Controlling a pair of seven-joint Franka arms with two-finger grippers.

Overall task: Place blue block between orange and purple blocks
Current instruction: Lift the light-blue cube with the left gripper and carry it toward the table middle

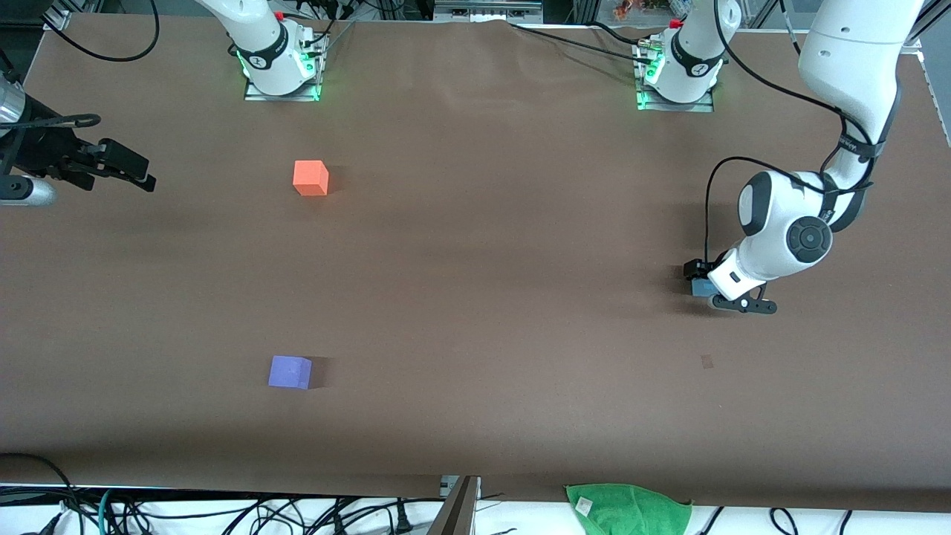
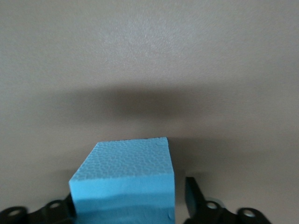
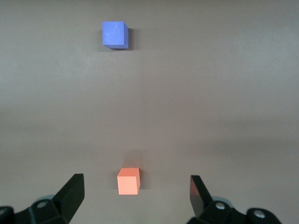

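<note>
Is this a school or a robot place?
Probably a robot lab. Two white arms are bolted to a brown table, loose cables hang along its edge, and the only things set out are a green cloth and small foam cubes like the orange block.

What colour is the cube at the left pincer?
Light sky-blue matte cube, best seen in the left wrist view.

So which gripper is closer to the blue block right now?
Left. The left gripper is down at the blue block, fingers either side of it. The right gripper waits open at the right arm's end of the table.
</note>
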